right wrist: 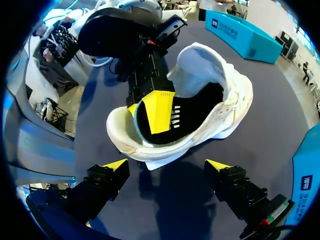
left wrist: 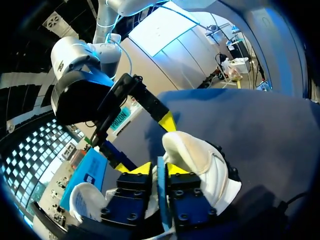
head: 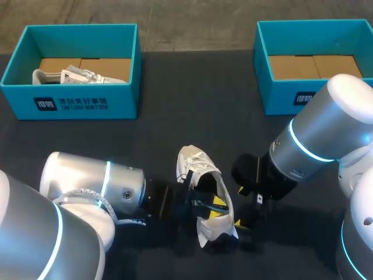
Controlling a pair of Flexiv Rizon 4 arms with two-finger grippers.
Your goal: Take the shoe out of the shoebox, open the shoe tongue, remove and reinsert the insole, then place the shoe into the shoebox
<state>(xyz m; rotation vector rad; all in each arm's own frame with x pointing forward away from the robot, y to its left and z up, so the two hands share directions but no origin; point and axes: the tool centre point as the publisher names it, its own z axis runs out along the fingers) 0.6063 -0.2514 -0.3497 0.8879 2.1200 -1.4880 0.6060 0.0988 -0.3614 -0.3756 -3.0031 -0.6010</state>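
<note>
A white shoe (head: 204, 198) stands upright on the dark table, opening facing up; the right wrist view shows its dark inside (right wrist: 200, 107). My left gripper (head: 215, 205) comes in from the heel side. Its two yellow fingers are both inside the shoe's opening, on the thin teal insole. From the left wrist view, the thin insole stands between its tips (left wrist: 159, 169), with the white shoe (left wrist: 200, 160) beside them. My right gripper (right wrist: 167, 165) is open, just short of the shoe (right wrist: 220, 115) and holding nothing.
A teal shoebox (head: 70, 102) at the back left holds another white shoe (head: 76, 74). A second teal box (head: 291, 96) at the back right shows only its cardboard floor. Both arms crowd the table's near middle.
</note>
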